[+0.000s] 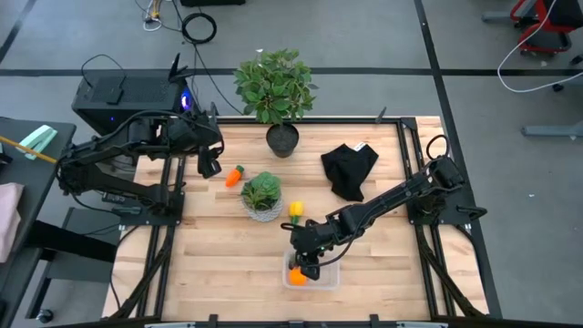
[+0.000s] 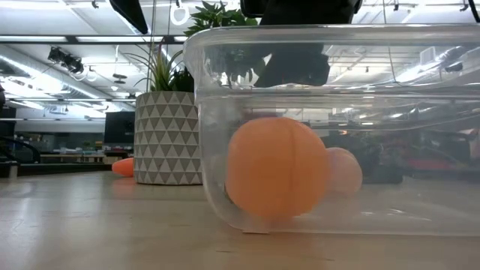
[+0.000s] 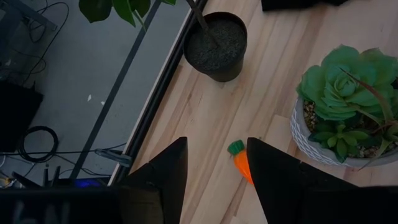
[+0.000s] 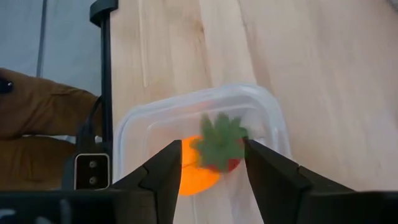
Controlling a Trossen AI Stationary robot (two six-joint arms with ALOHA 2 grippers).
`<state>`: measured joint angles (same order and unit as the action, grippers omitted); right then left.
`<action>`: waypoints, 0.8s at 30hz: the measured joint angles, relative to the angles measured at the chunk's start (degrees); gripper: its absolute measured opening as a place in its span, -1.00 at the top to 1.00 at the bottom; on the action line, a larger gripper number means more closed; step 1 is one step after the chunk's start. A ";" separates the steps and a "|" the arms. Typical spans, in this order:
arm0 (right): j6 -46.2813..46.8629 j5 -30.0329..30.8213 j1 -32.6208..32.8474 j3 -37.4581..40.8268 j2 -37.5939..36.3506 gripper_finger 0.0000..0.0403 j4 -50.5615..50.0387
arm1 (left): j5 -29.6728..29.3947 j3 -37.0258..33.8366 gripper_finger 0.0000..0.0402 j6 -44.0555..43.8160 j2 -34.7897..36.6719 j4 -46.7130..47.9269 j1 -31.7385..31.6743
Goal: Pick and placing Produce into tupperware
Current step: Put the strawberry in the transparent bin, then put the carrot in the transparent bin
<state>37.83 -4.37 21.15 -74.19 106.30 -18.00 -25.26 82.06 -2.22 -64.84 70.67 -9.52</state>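
Hidden: in the low view the right gripper (image 2: 296, 60) is only a dark mass above the tupperware (image 2: 420, 112), cut off by the frame's edge; in the high view its fingertips hide whatever they carry. The peach-coloured piece (image 2: 343, 172) peeps out from behind the orange ball (image 2: 277, 176), mostly covered.
Tupperware: near the table's front edge, at about 5 o'clock from the white pot (image 1: 262, 211). The orange ball lies inside against the wall nearest the low camera, the peach-coloured piece behind it.
Right gripper: hangs over the tupperware (image 4: 205, 118), its two fingers closed narrowly on the small red strawberry (image 4: 219, 146), green cap towards the wrist camera. The orange ball (image 4: 194, 168) lies below and just beside the strawberry.
Yellow piece: the yellow piece (image 1: 296, 210) lies on the wood at 3 o'clock from the white pot, just beside it, outside the tupperware.
Succulent: the leafy succulent (image 1: 261, 190) fills the white pot at table centre.
Carrot: the carrot (image 1: 235, 175) lies at 10 o'clock from the white pot.
Left gripper: the left gripper (image 3: 214, 180) hovers above the carrot (image 3: 241, 163), fingers part open with nothing between them; one finger covers the carrot's tip.
Black cloth: the black cloth (image 1: 350, 169) lies at 2 o'clock from the succulent.
Black pot: the black pot (image 1: 282, 139) with its tall plant stands at the far edge, at 12 o'clock.
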 joint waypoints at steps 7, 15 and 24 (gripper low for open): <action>-0.09 -0.21 -0.02 0.00 -0.01 0.05 0.02 | 0.00 0.00 0.13 0.00 0.00 0.00 0.00; 1.52 0.09 -1.06 0.02 -2.49 0.08 -2.51 | 0.00 0.00 0.13 -0.02 0.00 0.00 -0.02; 1.38 8.50 -3.13 0.00 -12.89 0.08 -22.83 | 0.02 -0.02 0.13 -0.37 -0.02 0.67 -0.63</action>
<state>39.21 4.13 18.01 -74.19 93.41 -40.83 -25.23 82.04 -2.59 -64.86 71.35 -10.15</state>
